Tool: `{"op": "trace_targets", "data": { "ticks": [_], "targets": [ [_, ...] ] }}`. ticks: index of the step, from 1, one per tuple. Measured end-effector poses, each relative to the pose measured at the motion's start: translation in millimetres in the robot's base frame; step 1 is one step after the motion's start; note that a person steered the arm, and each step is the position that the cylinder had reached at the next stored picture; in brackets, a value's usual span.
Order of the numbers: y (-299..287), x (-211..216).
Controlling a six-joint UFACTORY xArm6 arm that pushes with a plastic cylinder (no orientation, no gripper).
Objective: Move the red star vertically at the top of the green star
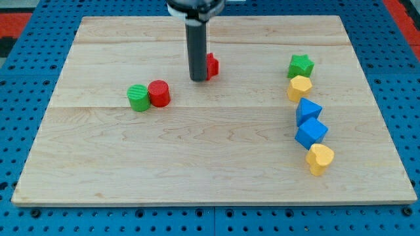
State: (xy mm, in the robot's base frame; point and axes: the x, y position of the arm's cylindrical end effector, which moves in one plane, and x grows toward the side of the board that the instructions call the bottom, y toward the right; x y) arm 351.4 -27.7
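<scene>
The red star [212, 64] lies near the board's top centre, mostly hidden behind my rod. My tip [197, 79] rests on the board touching the red star's left side. The green star [300, 65] sits at the view's right, at the top of a column of blocks, well to the right of the red star and at about the same height in the view.
Below the green star run a yellow block [299, 87], a blue triangle, a blue cube and a yellow heart [320, 158]. A green cylinder [138, 98] and a red cylinder [159, 93] touch each other at left centre. The wooden board [210, 177] lies on a blue pegboard.
</scene>
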Motion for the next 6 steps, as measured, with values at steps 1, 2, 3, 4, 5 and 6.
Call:
{"op": "trace_targets", "data": {
  "ticks": [1, 2, 3, 4, 5, 6],
  "targets": [
    [0, -44],
    [0, -75],
    [4, -88],
    [4, -89],
    [4, -97],
    [0, -95]
  ]
}}
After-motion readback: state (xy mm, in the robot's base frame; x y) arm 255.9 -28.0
